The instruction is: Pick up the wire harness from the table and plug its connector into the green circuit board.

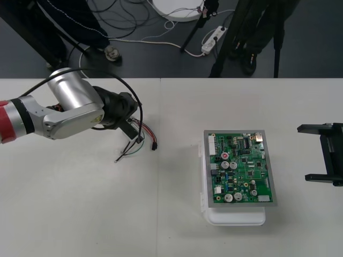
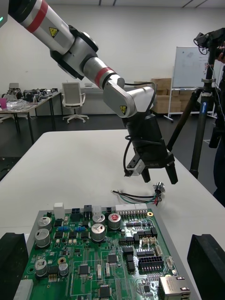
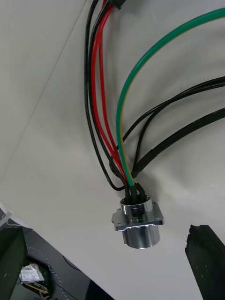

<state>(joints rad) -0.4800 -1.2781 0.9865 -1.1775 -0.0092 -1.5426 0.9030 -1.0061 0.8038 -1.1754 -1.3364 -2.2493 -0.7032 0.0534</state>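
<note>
From where I stand, the table [image 1: 80, 214] is a plain pale top, with a thin seam [image 1: 159, 214] running straight from its far edge to its near edge. Past the far edge lies the dark floor [image 1: 300, 53], strewn with loose cables [image 1: 128, 10]. A white power strip [image 1: 213, 38], a black tripod leg [image 1: 194, 32] and the rim of a round white disc [image 1: 179, 8] sit there too.

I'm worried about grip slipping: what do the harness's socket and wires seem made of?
The socket looks like polished metal: silvery, with bright reflections on its barrel and flange. The wires seem plastic-insulated, smooth and slightly glossy in red, green and black; their conductors are hidden.
</note>
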